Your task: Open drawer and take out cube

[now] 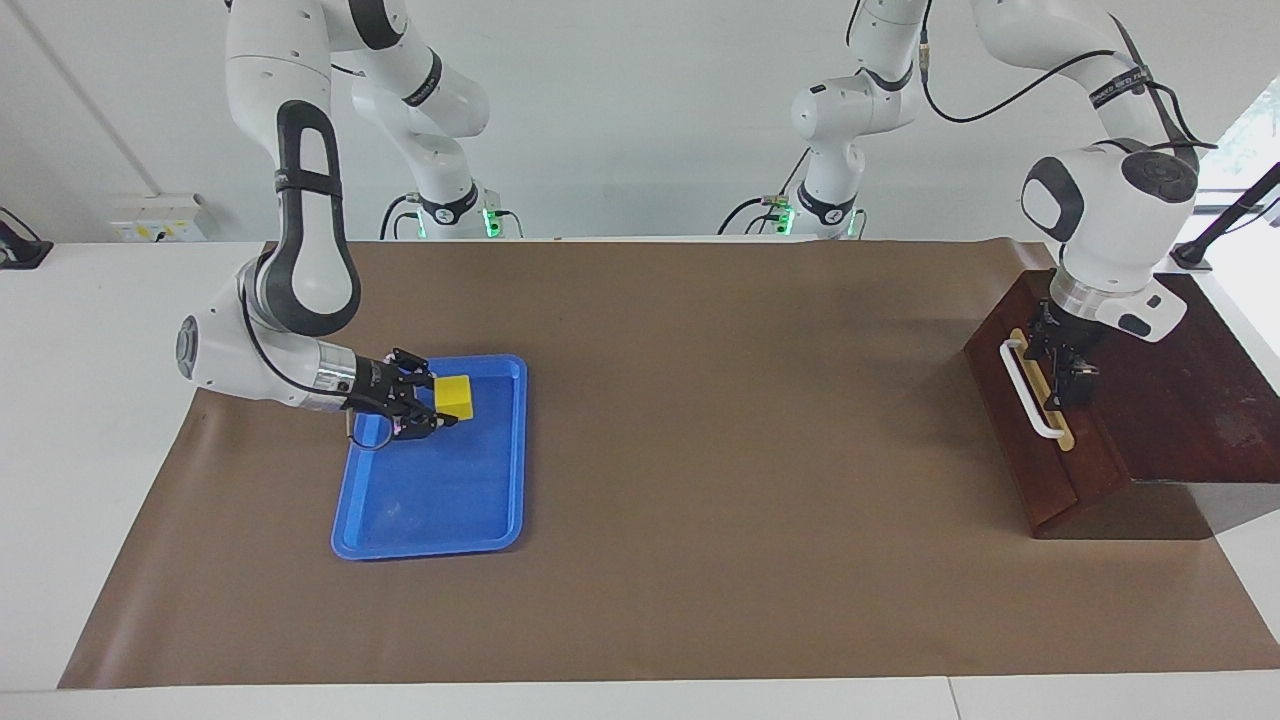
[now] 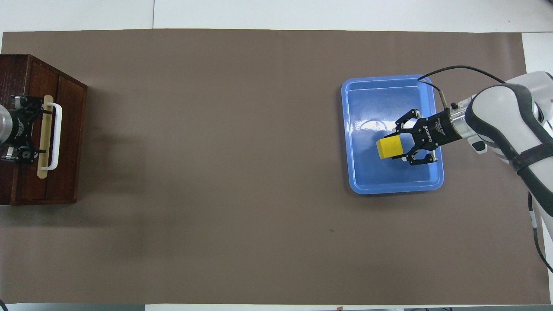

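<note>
The yellow cube point(image 1: 453, 394) point(image 2: 389, 147) is held low over the blue tray point(image 1: 430, 520) point(image 2: 389, 183), with my right gripper point(image 1: 437, 402) point(image 2: 395, 147) shut on it. Whether the cube touches the tray floor I cannot tell. The drawer point(image 1: 1035, 450) point(image 2: 67, 138) is pushed fully into its dark wooden box at the left arm's end of the table, and no pale interior shows. My left gripper point(image 1: 1062, 358) point(image 2: 31, 127) stands open at the drawer front, right by the white bar handle point(image 1: 1030, 390) point(image 2: 56, 136), and holds nothing.
A brown mat point(image 1: 720, 500) covers the table between the tray and the wooden box point(image 1: 1190, 400). The white table border point(image 1: 90, 420) lies outside the mat.
</note>
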Robot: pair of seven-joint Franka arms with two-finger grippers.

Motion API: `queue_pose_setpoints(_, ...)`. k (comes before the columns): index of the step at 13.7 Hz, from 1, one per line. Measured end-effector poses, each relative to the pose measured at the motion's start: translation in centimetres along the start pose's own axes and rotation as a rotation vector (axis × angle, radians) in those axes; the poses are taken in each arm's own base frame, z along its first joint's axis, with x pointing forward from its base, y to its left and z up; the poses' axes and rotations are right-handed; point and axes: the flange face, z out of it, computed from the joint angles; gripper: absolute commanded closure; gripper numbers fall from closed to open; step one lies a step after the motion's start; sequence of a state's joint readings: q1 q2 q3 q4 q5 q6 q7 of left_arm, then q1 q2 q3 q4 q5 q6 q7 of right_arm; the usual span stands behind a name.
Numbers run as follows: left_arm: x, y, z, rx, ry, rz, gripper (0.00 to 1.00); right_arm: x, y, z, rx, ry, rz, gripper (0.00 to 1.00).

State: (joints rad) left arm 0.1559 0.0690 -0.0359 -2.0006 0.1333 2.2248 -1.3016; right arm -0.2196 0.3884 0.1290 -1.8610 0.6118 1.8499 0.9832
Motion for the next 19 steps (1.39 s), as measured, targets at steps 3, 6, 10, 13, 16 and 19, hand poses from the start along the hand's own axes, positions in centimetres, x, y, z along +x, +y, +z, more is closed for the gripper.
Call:
queue_pose_setpoints(3,-0.8,0.3,-0.8,0.046,-0.009,0.049,0.0,1.3,-0.6,0.9,0.021,0.034,0.06,1.0)
queue_pose_setpoints(6,-4.0,1.3,-3.7,0.093,-0.023,0.113,0.0,1.6,-1.0,0.7,0.054,0.057,0.085,1.0)
queue_pose_setpoints(10,-7.1,0.9,-10.3,0.126,-0.047,0.296,0.0,2.5,-0.9,0.7,0.079,0.077,0.103,1.0)
queue_pose_setpoints(13,-7.5,-0.1,-14.9,0.146,-0.142,0.527,0.0,3.6,-0.1,2.0,0.072,0.087,0.081,1.0)
queue_pose_setpoints(16,-7.7,-0.9,-16.1,0.164,-0.208,0.757,0.0,4.3,0.5,1.5,0.077,0.087,0.045,1.0)
queue_pose_setpoints(19,-8.3,-0.9,-16.1,0.157,-0.234,0.927,0.0,4.5,0.7,1.4,0.077,0.088,0.027,0.0)
